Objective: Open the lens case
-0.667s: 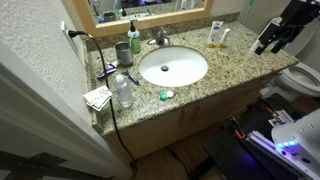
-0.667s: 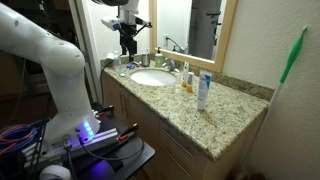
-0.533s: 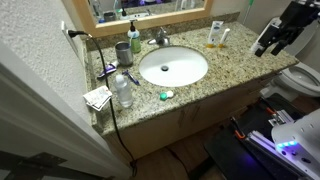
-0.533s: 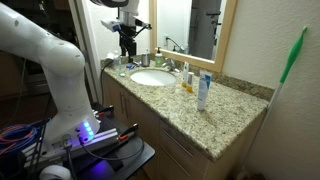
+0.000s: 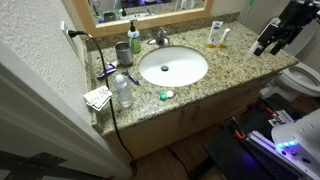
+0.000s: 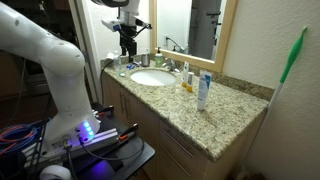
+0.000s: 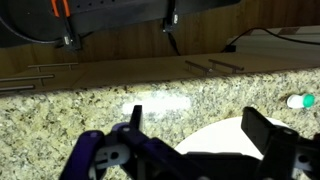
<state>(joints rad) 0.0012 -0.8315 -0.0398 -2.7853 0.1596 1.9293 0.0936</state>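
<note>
Closest to us in the wrist view, the black two-fingered gripper (image 7: 193, 128) has its jaws spread wide, with nothing between them. Beneath it we see only speckled stone and a curve of white basin. It hangs in the air, touching nothing, above the speckled beige granite counter (image 5: 235, 62).

Just past the fingers, at the right edge of the wrist view, lies the tiny flat plastic contact lens case with one green cap and one white (image 7: 300, 100), well apart from the gripper. In an exterior view we find the lens case (image 5: 166, 95) flat on the counter, between the front rim of the white oval sink basin (image 5: 173, 66) and the counter's front edge. It is clear enough there for us to tell that its caps sit side by side, green on the left and white on the right.

Off to one side of it, a clear plastic water bottle (image 5: 123, 92) stands upright. Behind the basin we see the metal faucet (image 5: 160, 38), and beyond that the wood-framed wall mirror (image 6: 229, 50).
</note>
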